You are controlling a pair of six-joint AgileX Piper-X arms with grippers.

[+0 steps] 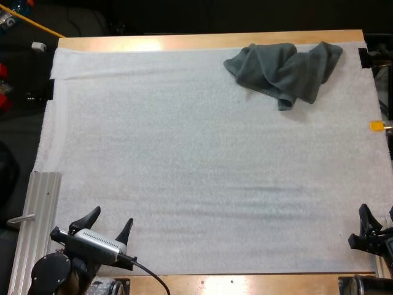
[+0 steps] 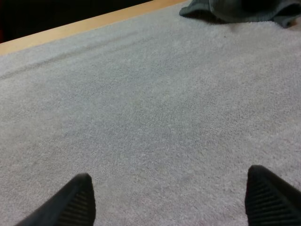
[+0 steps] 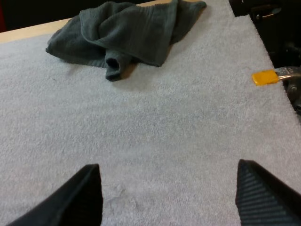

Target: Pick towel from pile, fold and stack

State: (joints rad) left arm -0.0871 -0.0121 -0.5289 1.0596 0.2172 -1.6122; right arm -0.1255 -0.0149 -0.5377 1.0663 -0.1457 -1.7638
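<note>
High over mat, left tool and right tool both agape

Bright, even overhead light across the white mat. Glare patch on the wooden table at its far edge. Soft, short shadow under the crumpled towel, folds dark. Room past the table dim.

Towel, far right corner of the mat: dark grey-green throughout, shading darker in its folds. Mat was white to pale grey with a fine nubbly grain. Table showed light honey-coloured wood along its far edge. Left gripper and right gripper had black fingers that carried fine ribbing.
</note>
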